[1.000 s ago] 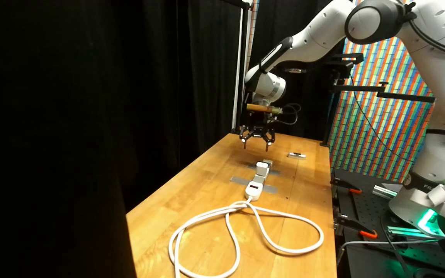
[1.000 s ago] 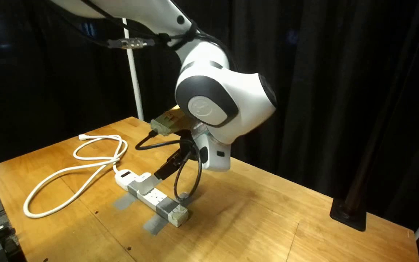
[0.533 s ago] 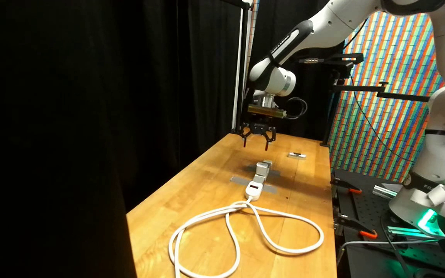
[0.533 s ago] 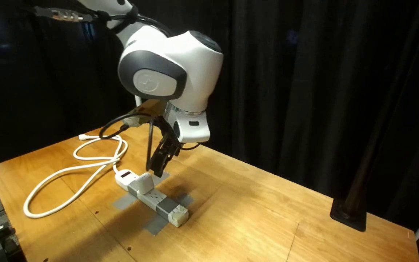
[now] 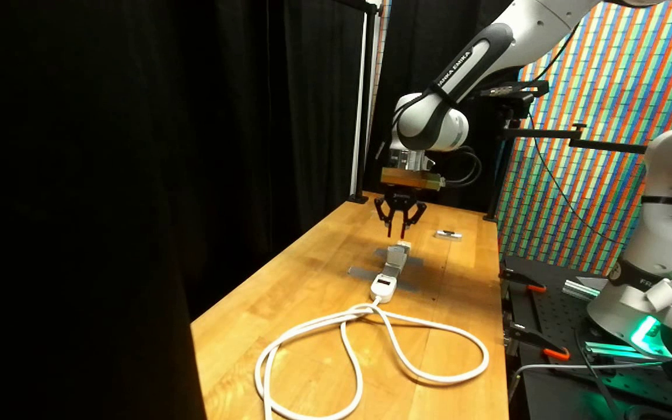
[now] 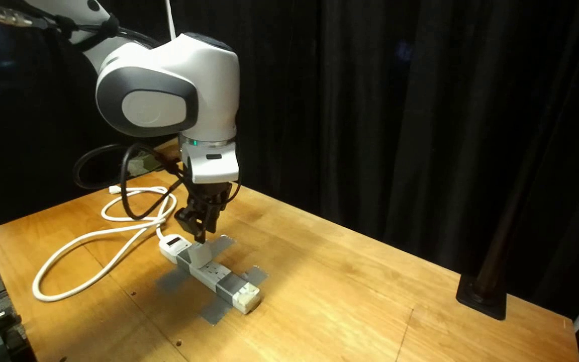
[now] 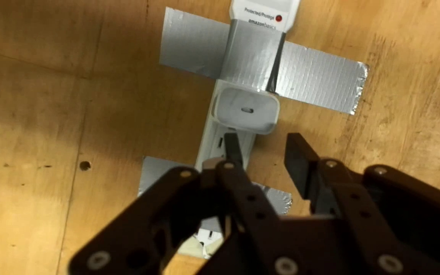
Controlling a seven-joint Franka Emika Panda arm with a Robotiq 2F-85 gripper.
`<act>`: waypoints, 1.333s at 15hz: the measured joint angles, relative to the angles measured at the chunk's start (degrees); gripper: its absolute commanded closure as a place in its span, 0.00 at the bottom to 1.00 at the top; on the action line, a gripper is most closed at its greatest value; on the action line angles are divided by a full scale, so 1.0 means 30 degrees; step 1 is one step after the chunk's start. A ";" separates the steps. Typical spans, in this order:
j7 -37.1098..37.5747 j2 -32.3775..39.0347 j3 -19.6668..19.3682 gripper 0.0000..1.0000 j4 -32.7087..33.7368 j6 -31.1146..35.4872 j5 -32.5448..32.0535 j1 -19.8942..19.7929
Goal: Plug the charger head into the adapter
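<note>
The charger head (image 7: 247,107) is a small white block standing on the adapter (image 6: 214,274), a white socket strip taped to the wooden table. In the wrist view its rounded face points up, covering the outlet beneath, with free slots just below it. Both exterior views show it upright, near the strip's cable end (image 5: 383,287). My gripper (image 7: 262,141) points down, partly open, with nothing between its fingers. It hovers close above the charger head in an exterior view (image 6: 200,237). From the wrist, the left finger (image 7: 232,147) overlaps the strip and the right finger (image 7: 300,164) lies over bare wood.
A white cable (image 5: 359,373) loops across the table from the strip. Grey tape (image 7: 319,74) crosses the strip at two places. A small silver-and-dark object (image 5: 448,234) lies near the far side, and clamps (image 5: 525,281) grip the table edge. A black post base (image 6: 480,296) stands on the table.
My gripper has swung from a slant to pointing straight down, nearer the charger head. Its fingers have drawn closer together from wide apart. The charger head and adapter stay in place.
</note>
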 measured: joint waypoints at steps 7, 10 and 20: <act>0.1914 -0.0552 0.0613 0.96 -0.0392 -0.0102 -0.0630 -0.0084; 0.2410 -0.0332 0.0725 0.97 -0.0507 -0.0091 -0.0716 -0.0092; 0.2493 0.0492 0.1115 0.97 -0.0521 0.0018 -0.0720 -0.0282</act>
